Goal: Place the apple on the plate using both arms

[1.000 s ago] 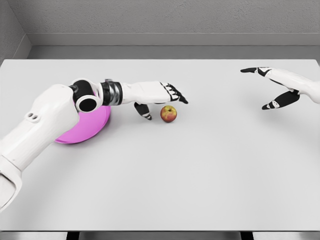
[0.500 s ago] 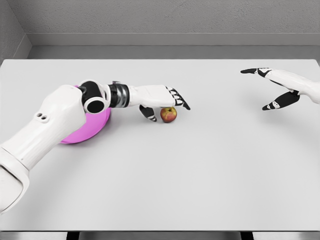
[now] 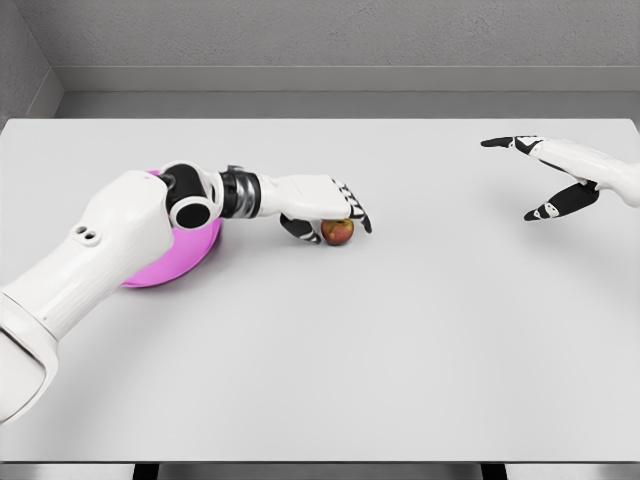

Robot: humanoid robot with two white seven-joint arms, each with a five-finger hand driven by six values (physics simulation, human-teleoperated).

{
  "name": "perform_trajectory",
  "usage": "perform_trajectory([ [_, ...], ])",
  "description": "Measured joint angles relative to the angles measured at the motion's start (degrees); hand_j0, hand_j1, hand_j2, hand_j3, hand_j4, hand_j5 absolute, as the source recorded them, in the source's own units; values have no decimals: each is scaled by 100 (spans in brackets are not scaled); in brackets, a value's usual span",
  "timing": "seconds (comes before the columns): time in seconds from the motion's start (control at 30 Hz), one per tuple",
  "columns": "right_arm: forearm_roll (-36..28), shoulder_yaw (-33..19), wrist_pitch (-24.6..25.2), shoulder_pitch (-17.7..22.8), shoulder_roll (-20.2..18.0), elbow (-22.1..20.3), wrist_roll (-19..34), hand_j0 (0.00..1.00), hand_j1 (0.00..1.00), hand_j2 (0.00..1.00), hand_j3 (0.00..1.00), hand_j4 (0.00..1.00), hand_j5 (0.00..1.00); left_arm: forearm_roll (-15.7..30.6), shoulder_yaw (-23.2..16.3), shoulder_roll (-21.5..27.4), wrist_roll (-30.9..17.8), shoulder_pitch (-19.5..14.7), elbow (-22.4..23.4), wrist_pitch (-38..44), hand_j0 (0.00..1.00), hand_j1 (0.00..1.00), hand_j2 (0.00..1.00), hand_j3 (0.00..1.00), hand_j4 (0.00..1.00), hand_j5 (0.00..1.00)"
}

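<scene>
Apple (image 3: 339, 232) half hidden under left hand (image 3: 325, 205), plate (image 3: 190, 255) mostly behind arm

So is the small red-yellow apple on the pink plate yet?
Not yet. The small red-yellow apple sits on the white table, right of the round pink plate, under the left robot hand.

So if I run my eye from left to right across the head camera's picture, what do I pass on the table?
Pink plate → left hand → apple, under that hand → bare table → right hand, fingers spread.
</scene>
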Motion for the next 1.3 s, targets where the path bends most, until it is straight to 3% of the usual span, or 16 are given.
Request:
perform_trajectory([
  [0.17,0,0,0,0,1,4,0,100,100,100,100,100,100,-2,-73,-6,0,9,0,0,76,76,76,76,76,76],
  [0.47,0,0,0,0,1,17,0,100,100,100,100,100,100,-52,-116,-5,-20,9,-15,11,55,55,55,55,55,55],
  [0.7,1,0,0,9,1,25,0,100,100,100,100,100,100,-54,-153,9,-52,0,-33,10,50,50,50,50,50,50],
  [0.87,0,0,0,9,1,28,0,100,100,100,100,100,100,87,-157,153,-57,-132,-77,2,38,38,38,38,38,38],
  [0.93,0,0,0,9,1,29,0,100,100,100,100,100,100,354,-150,403,-59,-185,-245,-2,35,35,35,35,35,35],
  [1.1,0,0,0,0,-1,31,0,100,100,100,100,100,100,1215,-18,1830,-69,-97,-1258,-11,35,35,35,35,35,35],
  [1.2,0,0,0,9,-5,31,0,100,100,100,100,100,100,1408,132,2483,-65,-44,-1307,-9,35,35,35,35,35,35],
  [1.3,0,0,0,9,-5,29,0,100,100,100,100,100,100,1456,192,2811,-67,26,-1027,-10,36,36,36,36,36,36],
])
